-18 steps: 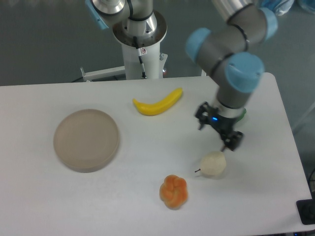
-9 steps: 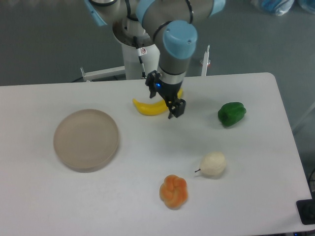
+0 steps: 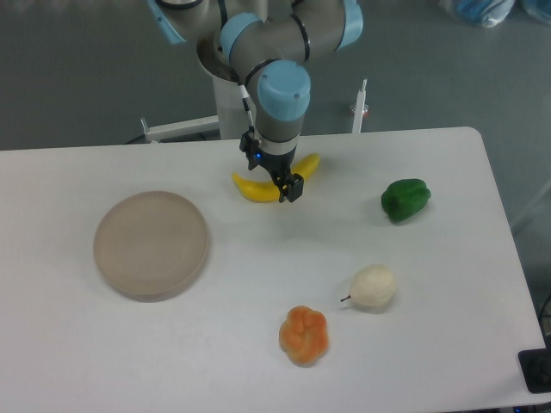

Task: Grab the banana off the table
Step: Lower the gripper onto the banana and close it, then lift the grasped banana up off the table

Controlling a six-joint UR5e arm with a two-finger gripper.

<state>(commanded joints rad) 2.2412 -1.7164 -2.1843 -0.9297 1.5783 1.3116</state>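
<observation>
yellow banana lay flat on the white table between the tan plate and green pepper, so i hung my gripper right over its middle, jaws apart and above it, not yet pinching anything.

Bright even overhead light, faint shadows, slightly soft focus.

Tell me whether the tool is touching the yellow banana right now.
Cannot tell. The fixed camera shows the black two-finger tool overlapping the middle of the smooth, curved yellow banana, but from above neither contact nor a gap shows plainly.
</observation>
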